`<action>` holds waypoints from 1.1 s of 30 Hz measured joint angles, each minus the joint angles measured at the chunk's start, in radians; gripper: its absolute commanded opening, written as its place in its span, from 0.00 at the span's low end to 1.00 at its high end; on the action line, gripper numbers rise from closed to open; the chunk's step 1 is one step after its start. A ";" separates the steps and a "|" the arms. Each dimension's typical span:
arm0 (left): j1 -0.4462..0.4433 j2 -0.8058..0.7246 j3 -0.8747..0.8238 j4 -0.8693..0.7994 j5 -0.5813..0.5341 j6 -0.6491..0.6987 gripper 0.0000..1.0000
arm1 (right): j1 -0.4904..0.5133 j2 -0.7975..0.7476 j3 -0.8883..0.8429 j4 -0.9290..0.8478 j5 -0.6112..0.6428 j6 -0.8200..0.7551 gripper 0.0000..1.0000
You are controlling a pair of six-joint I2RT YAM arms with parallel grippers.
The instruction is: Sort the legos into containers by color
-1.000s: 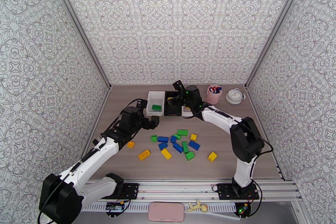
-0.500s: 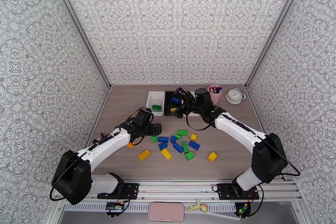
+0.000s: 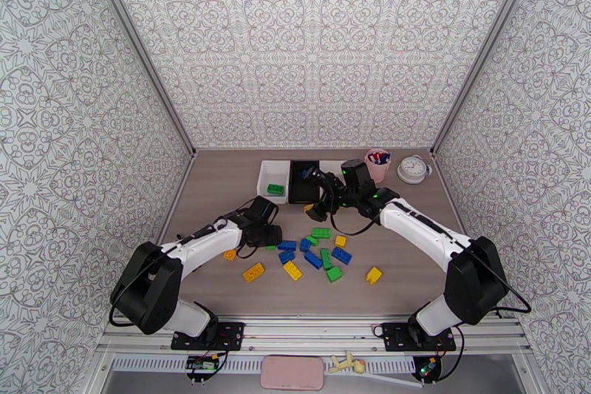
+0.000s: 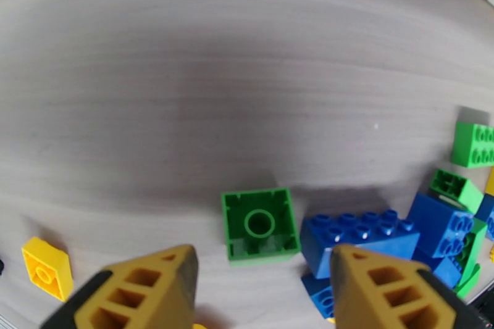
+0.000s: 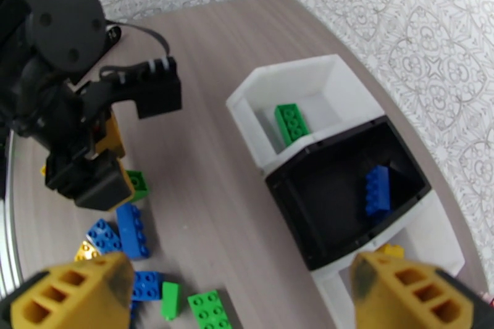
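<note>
Green, blue and yellow legos [image 3: 314, 249] lie scattered mid-table. My left gripper [image 3: 269, 235] [image 4: 262, 290] stands open low over an upturned green brick [image 4: 258, 224] [image 3: 271, 244], which sits just ahead of the gap between its yellow fingers [image 4: 145, 287]; a blue brick [image 4: 358, 241] touches its right side. At the back stand a white bin [image 3: 266, 179] [image 5: 247, 102] holding a green brick [image 5: 290, 123], a black bin [image 3: 298, 185] [image 5: 290, 194] holding a blue brick [image 5: 378, 191], and a second white bin [image 5: 441, 244] with a yellow piece [image 5: 389, 251]. My right gripper [image 3: 323, 205] [image 5: 244, 299] hangs open and empty in front of the bins.
A pink cup of pens [image 3: 377, 164] and a round white clock [image 3: 414, 168] stand at the back right. Stray yellow bricks lie at the left [image 3: 230, 255], front [image 3: 253, 272] and right [image 3: 374, 275] of the pile. Patterned walls enclose the table on three sides.
My left gripper has come from near the white bin down to the green brick at the pile's left. My right gripper has pulled back from over the black bin, where a blue brick now lies.
</note>
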 measured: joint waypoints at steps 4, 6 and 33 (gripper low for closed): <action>0.002 0.021 0.000 0.000 0.003 0.000 0.57 | 0.000 0.000 0.000 -0.006 0.000 0.000 0.96; 0.002 0.026 0.000 0.000 0.003 0.000 0.57 | 0.000 0.000 0.000 -0.010 0.000 0.000 0.96; 0.008 0.074 0.000 0.026 0.003 -0.019 0.34 | 0.000 0.000 0.000 -0.011 0.000 0.000 0.97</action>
